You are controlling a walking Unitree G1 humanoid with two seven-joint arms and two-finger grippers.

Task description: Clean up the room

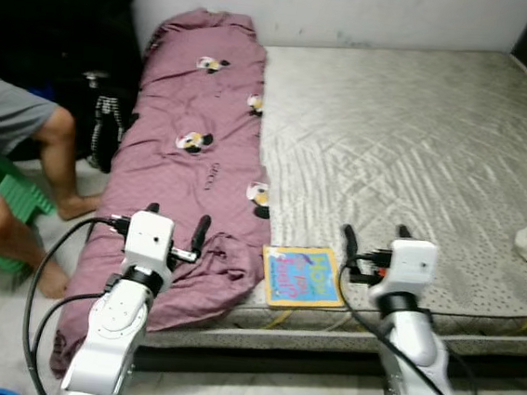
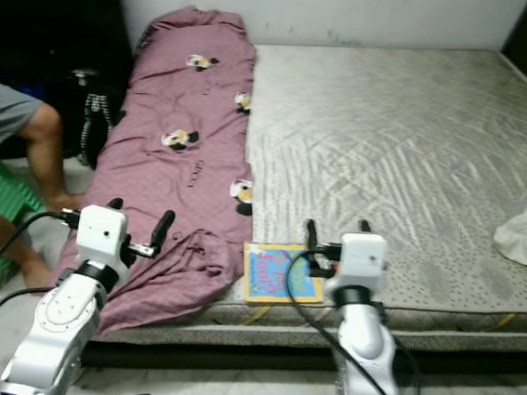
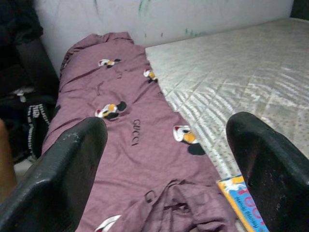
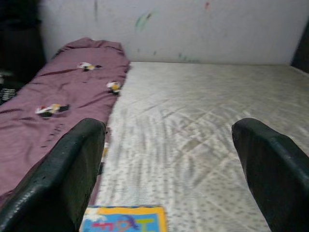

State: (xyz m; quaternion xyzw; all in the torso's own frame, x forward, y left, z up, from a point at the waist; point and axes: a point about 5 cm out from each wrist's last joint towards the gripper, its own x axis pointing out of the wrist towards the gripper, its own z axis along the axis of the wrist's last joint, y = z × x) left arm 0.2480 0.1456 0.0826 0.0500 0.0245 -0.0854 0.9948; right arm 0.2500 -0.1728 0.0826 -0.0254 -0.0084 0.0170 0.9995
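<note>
Book (image 1: 303, 276) with a bright blue and yellow cover lies flat at the near edge of the bed (image 1: 419, 128), just beside the mauve blanket (image 1: 198, 145) stretched along the bed's left side. Left gripper (image 1: 175, 224) hovers over the blanket's bunched end, fingers apart and empty. Right gripper (image 1: 373, 240) hangs just right of the book, also spread. A person's legs (image 1: 45, 186) show at left.
</note>
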